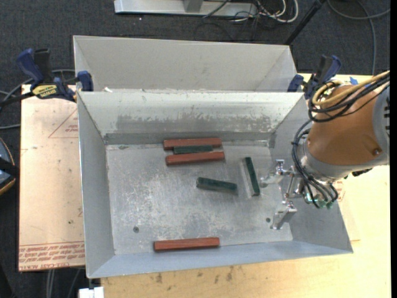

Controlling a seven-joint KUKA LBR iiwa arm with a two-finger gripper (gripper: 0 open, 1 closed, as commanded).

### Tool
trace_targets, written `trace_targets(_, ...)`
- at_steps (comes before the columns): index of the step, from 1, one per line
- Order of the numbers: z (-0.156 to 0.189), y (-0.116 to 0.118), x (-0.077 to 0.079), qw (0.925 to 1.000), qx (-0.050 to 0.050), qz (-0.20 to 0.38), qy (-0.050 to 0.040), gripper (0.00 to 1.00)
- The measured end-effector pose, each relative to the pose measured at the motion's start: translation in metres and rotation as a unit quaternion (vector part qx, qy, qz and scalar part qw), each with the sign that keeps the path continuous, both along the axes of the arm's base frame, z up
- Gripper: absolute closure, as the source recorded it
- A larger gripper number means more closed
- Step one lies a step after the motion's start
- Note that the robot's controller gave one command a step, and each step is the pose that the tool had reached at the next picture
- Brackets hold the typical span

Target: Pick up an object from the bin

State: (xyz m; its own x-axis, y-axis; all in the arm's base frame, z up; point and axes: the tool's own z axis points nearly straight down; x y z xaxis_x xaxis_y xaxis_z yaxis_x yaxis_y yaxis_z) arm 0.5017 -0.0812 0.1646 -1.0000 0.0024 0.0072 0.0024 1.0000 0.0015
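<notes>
**Open pincer low at the bin's right side, nothing in it**

A grey metal bin [93, 185] with sloping walls stands on light wooden boards [37, 17], and a few loose bars lie scattered over its scuffed bottom. The pincer [282, 194] hangs low at the right side of the bin, just off the right wall. Its two fingers are spread wide, one toward the far wall and one toward the near wall, and the gap between them is bare.

Nearest to it, just to its left and not touching it, lies a slim green-and-grey bar [250, 176] that runs from far to near at a slight tilt. Left of that is a short dark green bar [216, 185], lying near the middle of the bin.

Farther off, by the far wall, three bars lie close together side by side: a reddish-brown bar [192, 143], a dark green bar [195, 148] and a second reddish-brown bar [195, 158]. A lone reddish-brown bar [186, 244] lies well apart, along the near wall.
</notes>
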Motion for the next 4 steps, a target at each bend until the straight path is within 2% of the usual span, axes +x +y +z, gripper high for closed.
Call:
trace_targets(1,0.004,0.000,0.002,1.0000,-0.001,0.001,-0.0038,0.00)
trace_targets(2,-0.043,0.015,0.023,0.9999,-0.001,0.011,-0.0083,0.00)
trace_targets(3,-0.093,0.022,0.053,0.9999,0.000,0.015,-0.0010,0.00)
trace_targets(4,-0.086,0.067,0.083,0.9993,-0.001,0.036,-0.0109,1.00)
